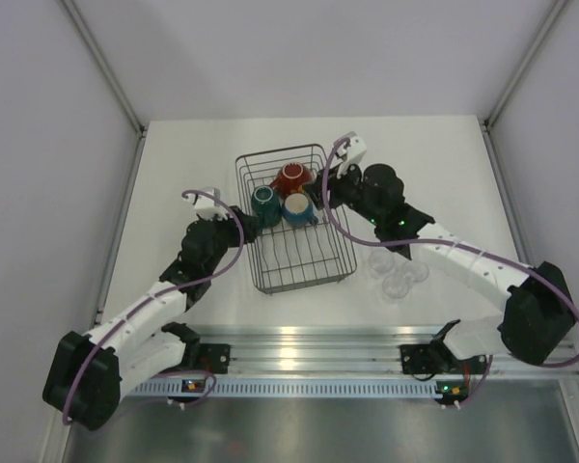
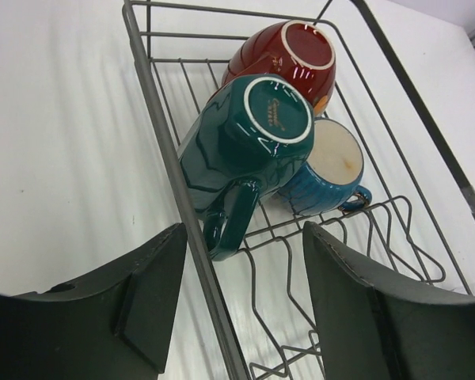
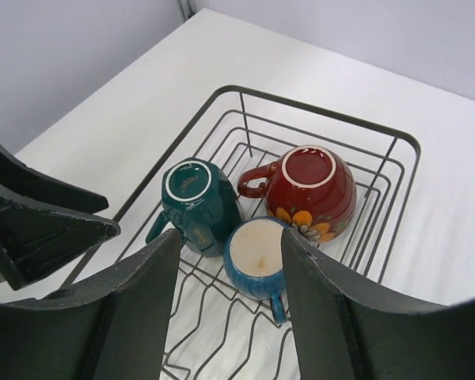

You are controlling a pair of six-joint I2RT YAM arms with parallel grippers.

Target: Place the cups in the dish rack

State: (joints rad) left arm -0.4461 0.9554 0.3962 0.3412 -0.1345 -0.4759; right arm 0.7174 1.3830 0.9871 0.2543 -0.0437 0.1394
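The dish rack (image 1: pixel 279 153) stands mid-table. In its far half three cups lie bottom-up and close together: a teal mug (image 1: pixel 264 204), a red patterned cup (image 1: pixel 290 178) and a dark-blue cup (image 1: pixel 298 208). My left gripper (image 1: pixel 235 216) hovers open at the rack's left rim, just short of the teal mug (image 2: pixel 241 138) and its handle. My right gripper (image 1: pixel 324 183) is open above the rack's right side, over the dark-blue cup (image 3: pixel 257 257), holding nothing. Three tiny clear glasses (image 1: pixel 398 275) stand on the table right of the rack.
The rack's near half holds only its wire prongs (image 2: pixel 293 261). In the right wrist view the left gripper's finger (image 3: pixel 39 222) shows at the left. A metal rail (image 1: pixel 309 347) with the arm bases runs along the near edge. Frame posts rise at the back corners.
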